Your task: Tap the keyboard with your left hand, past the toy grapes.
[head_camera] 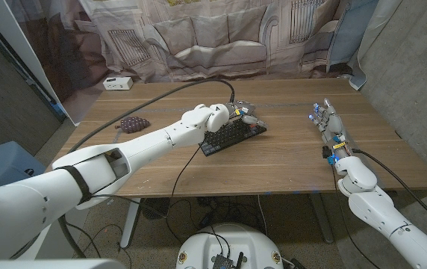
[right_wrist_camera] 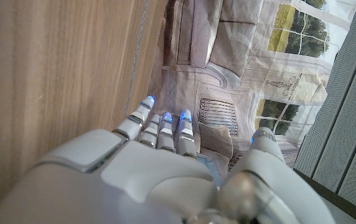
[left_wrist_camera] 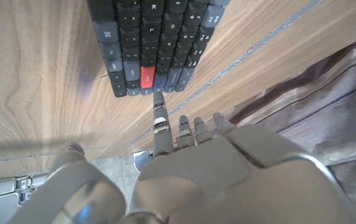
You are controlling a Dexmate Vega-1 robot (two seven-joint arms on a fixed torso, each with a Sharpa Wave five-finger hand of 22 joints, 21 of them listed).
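- From the head view I see my left hand (head_camera: 225, 114) over the keyboard (head_camera: 232, 135), its fingers bent down toward the keys; it holds nothing, and I cannot tell from here whether a fingertip touches a key.
- The keyboard is a flat black slab lying at a slant near the middle of the wooden table (head_camera: 288, 161), with a dark cable (head_camera: 191, 87) curving away from it toward the table's front edge.
- The toy grapes (head_camera: 133, 123) are a dark, bumpy cluster lying well to the left of the keyboard, beside my left forearm.
- A small white box (head_camera: 116, 83) sits at the table's far corner, beyond the grapes.
- My right hand (head_camera: 327, 125) stands well to the right of the keyboard with its fingers stretched out and slightly apart, holding nothing; small blue lights show at the fingertips.
- In the left wrist view my left hand (left_wrist_camera: 228, 168) has one finger stretched out toward the keyboard's (left_wrist_camera: 159, 37) edge, just short of a red key (left_wrist_camera: 147, 76), with the others curled in; the keys are dark, squarish and matte on grained wood.
- In the right wrist view my right hand (right_wrist_camera: 159, 168) is a smooth pale shell, its fingers straight, well above the table's wood, gripping nothing.
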